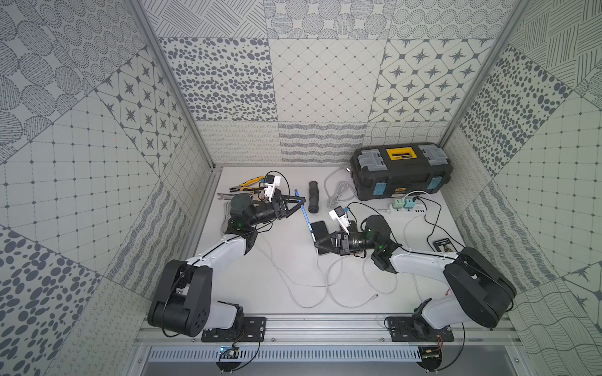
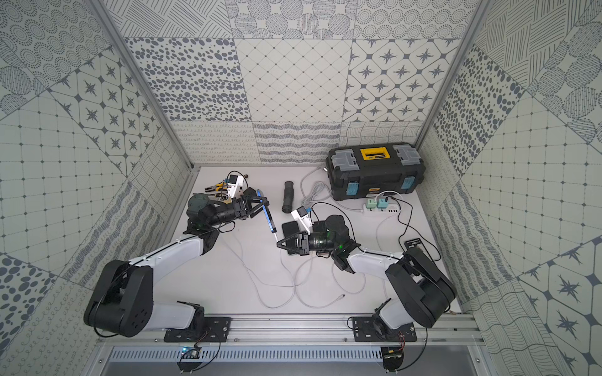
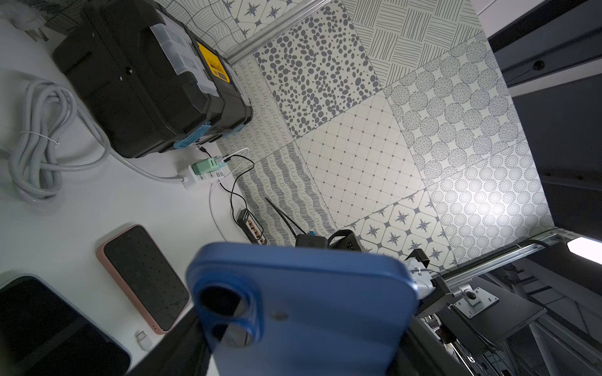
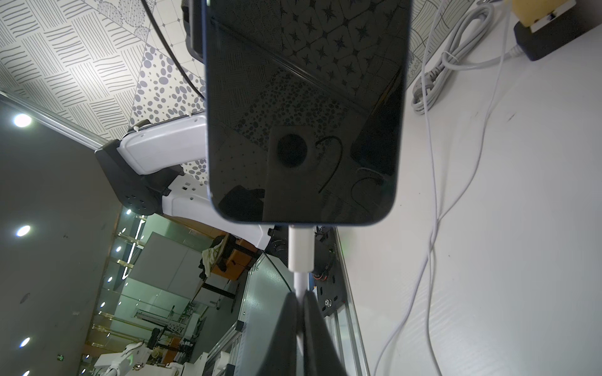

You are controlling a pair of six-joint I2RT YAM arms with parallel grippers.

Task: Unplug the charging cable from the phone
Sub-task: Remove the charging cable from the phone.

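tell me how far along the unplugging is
Done: the left gripper holds the phone up off the table, and the right gripper is shut on the cable just below the plug. In hand: that grip, ready to pull. Left: the plug is still seated in the phone, so the pull-out itself.

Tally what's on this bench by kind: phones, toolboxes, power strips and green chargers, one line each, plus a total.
Phones: 3 (blue phone, pink-cased phone, black phone)
Toolbox: 1
Power strip: 1
Green chargers: 2
Total: 7
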